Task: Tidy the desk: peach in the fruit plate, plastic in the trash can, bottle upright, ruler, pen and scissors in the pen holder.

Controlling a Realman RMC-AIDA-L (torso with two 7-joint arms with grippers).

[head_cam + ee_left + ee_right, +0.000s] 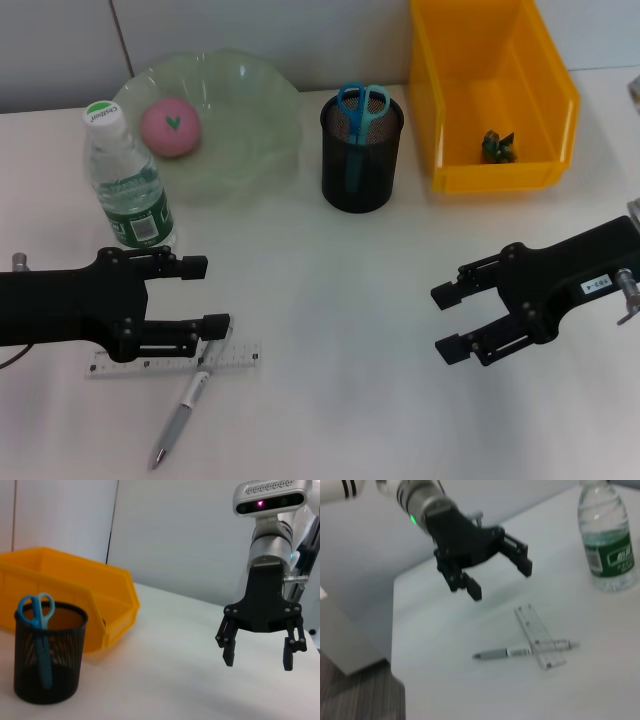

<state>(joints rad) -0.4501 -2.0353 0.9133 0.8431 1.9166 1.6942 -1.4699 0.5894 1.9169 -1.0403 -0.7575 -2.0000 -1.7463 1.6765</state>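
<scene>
1 clear ruler (175,360) lies at lower left, crossing 1 grey pen (180,412); 1 scissors (360,112) stands in the holder (362,175). Left gripper (205,296) hovers above, jaws apart; right gripper (446,322) likewise parted.

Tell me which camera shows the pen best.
The right wrist view: the pen shows whole, lying across the ruler beneath the open left pincer. The head view shows it too, its upper end near the left pincer. The left wrist view misses it.
</scene>
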